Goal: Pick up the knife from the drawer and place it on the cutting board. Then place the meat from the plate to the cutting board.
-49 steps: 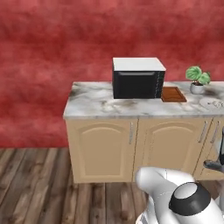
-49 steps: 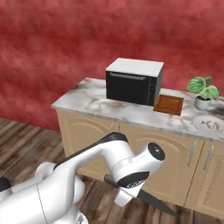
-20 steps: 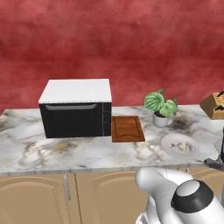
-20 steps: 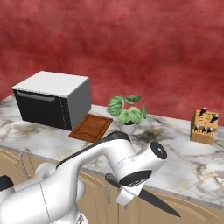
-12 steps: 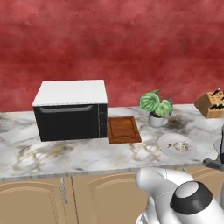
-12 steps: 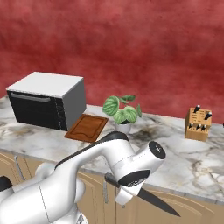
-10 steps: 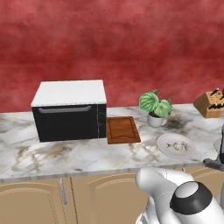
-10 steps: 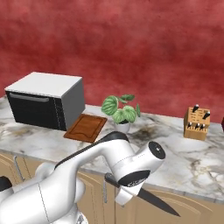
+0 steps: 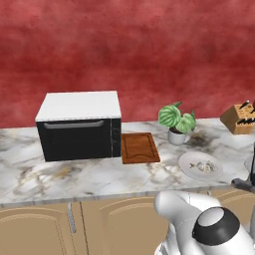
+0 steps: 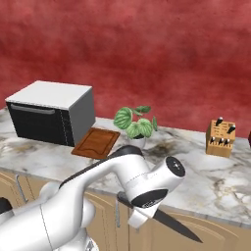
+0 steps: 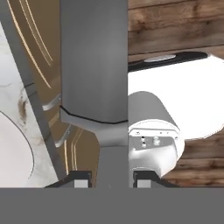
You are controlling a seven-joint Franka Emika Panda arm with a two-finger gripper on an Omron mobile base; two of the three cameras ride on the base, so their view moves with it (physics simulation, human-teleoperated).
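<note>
The knife fills the middle of the hand view, its broad grey blade running up from between my finger tips; my gripper is shut on it. In the right base view the knife's dark blade sticks out below my wrist, in front of the cabinet doors and lower than the countertop. The reddish-brown cutting board lies flat on the marble counter beside the black oven. To its right the meat, a small pale lump, rests on the white plate.
A black oven with a white top stands left of the board. A potted plant sits behind the plate, and a tan knife block at the far right. Cabinet doors run beneath the counter.
The base has driven up to the counter, so the whole scene has grown and shifted; over the last half second it has hardly moved. The knife stays in the gripper.
</note>
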